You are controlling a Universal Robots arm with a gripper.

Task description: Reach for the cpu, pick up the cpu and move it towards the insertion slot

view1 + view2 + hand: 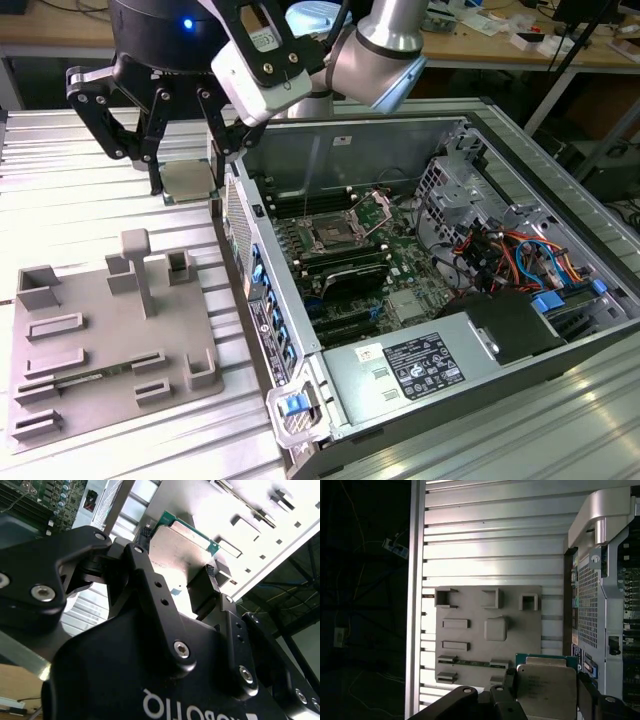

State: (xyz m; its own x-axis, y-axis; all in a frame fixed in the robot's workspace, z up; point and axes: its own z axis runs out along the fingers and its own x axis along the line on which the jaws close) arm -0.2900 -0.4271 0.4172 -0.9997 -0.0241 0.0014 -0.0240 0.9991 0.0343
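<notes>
Pick done: pincer [186, 180] clamped on cpu [546, 690], held clear above counter [60, 200]. Left: transfer. In the exterior view, insertion slot [330, 237] lies at cpu's four o'clock, well apart, inside case [380, 150].

Worktop [60, 190]: ribbed aluminium slats, silver, strong glare patches. Rear of exterior view: wooden bench [480, 48], cluttered with small items. Black stand leg [560, 75] runs diagonally at the exterior view's right. First wrist view: dark space [365, 645] beyond worktop edge, loose cables [394, 549] hanging there.
</notes>
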